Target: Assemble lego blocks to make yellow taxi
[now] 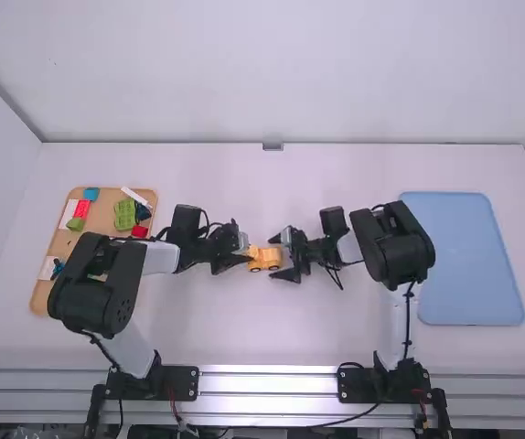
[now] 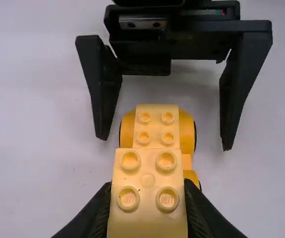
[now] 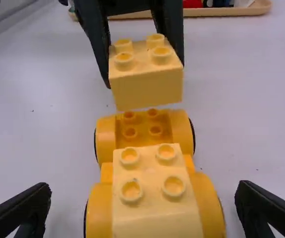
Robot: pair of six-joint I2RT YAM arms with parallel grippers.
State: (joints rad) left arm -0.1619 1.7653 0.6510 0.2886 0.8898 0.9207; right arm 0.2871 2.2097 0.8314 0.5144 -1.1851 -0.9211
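My left gripper (image 1: pixel 247 252) is shut on a yellow block. In the left wrist view, the left gripper (image 2: pixel 148 198) holds that block (image 2: pixel 147 171), studs up. The right wrist view shows the held block (image 3: pixel 147 87) above one end of the yellow car base (image 3: pixel 181 136), over its bare studs. Another yellow block (image 3: pixel 155 218) sits on the base's other end. My right gripper (image 1: pixel 283 255) stands by the car (image 1: pixel 267 260). Its fingers are apart; in the right wrist view the right gripper (image 3: pixel 142 198) is open, one finger on each side of the car, touching neither side.
At the left of the table lies a brown tray (image 1: pixel 41 297) with green (image 1: pixel 124 215), red (image 1: pixel 82 208) and blue pieces (image 1: pixel 91 194). A light blue mat or tray (image 1: pixel 468 261) lies at the right. Both grippers are close together around the car.
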